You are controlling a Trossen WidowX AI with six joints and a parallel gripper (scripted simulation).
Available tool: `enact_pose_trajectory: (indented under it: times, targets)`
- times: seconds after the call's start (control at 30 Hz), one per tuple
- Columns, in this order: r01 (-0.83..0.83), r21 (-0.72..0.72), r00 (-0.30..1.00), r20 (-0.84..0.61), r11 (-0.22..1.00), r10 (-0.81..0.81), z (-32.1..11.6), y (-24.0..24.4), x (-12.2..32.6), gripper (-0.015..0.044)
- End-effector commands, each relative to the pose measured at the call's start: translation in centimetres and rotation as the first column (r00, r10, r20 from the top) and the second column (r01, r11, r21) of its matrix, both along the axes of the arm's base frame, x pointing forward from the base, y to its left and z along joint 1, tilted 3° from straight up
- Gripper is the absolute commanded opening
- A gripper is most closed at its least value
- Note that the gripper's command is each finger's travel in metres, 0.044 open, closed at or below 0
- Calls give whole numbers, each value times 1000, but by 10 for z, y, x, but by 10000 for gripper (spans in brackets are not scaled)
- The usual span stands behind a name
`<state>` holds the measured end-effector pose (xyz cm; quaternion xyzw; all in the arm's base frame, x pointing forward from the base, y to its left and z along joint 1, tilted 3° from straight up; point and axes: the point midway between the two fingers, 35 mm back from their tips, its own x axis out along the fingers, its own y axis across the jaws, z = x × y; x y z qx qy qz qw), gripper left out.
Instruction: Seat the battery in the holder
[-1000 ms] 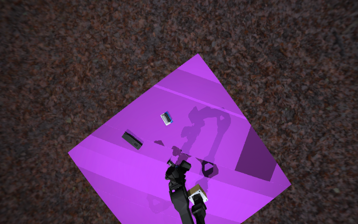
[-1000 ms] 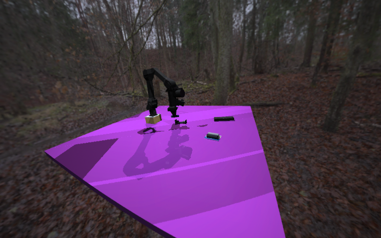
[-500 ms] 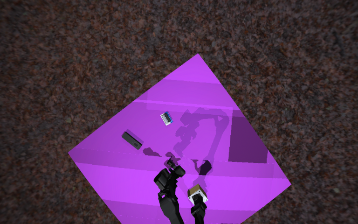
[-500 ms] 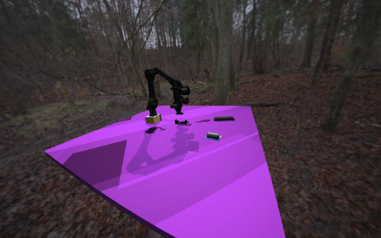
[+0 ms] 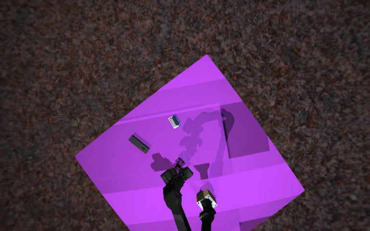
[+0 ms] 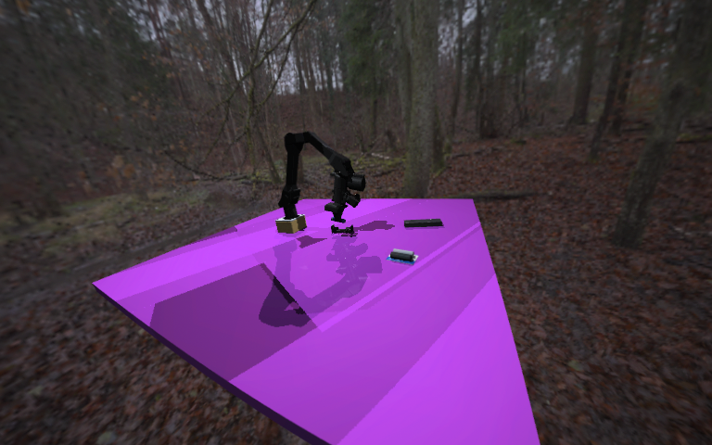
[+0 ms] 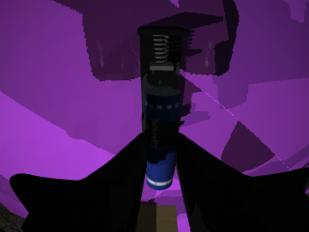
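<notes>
The black holder (image 5: 179, 161) (image 6: 342, 229) (image 7: 143, 72) lies on the purple table, its coil spring at the top end in the wrist view. The gripper (image 6: 338, 220) (image 7: 161, 138) is shut on the blue and black battery (image 7: 160, 166) and holds it just above the holder. In the wrist view the battery lies nearly in line with the holder, over its middle and near part. One grey end faces the spring, with a space between them; the silver-banded end points away. The battery and fingers hide the holder's near end and lip. Contact with the holder cannot be told.
A long dark bar (image 5: 138, 144) (image 6: 423, 223) lies to one side of the holder. A small white and blue board with a dark cylinder (image 5: 174, 121) (image 6: 402, 255) lies farther from the arm base. The arm stands on a tan block (image 5: 202, 194) (image 6: 286, 225).
</notes>
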<state>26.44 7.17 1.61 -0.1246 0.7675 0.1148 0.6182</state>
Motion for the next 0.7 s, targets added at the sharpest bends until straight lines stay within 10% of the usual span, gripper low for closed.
enact_pose_trajectory:
  times: [0.0, 0.67]
  targets:
    - [-3, -18, 999, -45, 1000, 2, -7, -1, 0, 59]
    - [-9, -53, 987, -159, 999, 0, -15, 1, 4, 59]
